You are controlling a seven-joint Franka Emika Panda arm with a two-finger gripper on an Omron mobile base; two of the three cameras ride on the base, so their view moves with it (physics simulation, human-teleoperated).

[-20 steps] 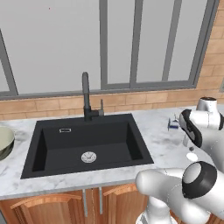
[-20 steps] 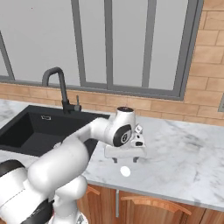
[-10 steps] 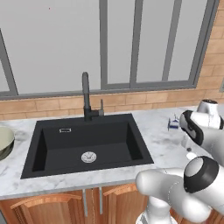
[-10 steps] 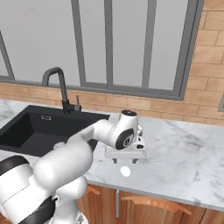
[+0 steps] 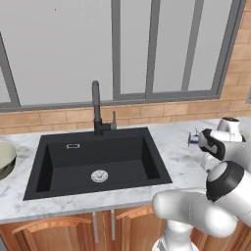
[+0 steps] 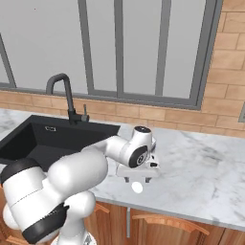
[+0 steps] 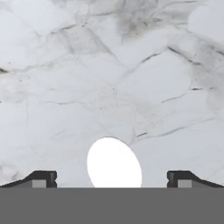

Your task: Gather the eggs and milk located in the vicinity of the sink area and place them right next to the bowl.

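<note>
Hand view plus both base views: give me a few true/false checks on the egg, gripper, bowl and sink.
1. A white oval egg lies on the marble counter. True.
2. The gripper is shut on the egg. False: its finger tips stand wide apart, with the egg in the gap between them.
3. The bowl sits right of the sink in the left base view. False: it is at the left edge of that view, left of the sink.
4. The faucet stands behind the sink, on the window side. True.
5. The gripper is working over the sink basin. False: it is over the counter to the right of the sink.
</note>
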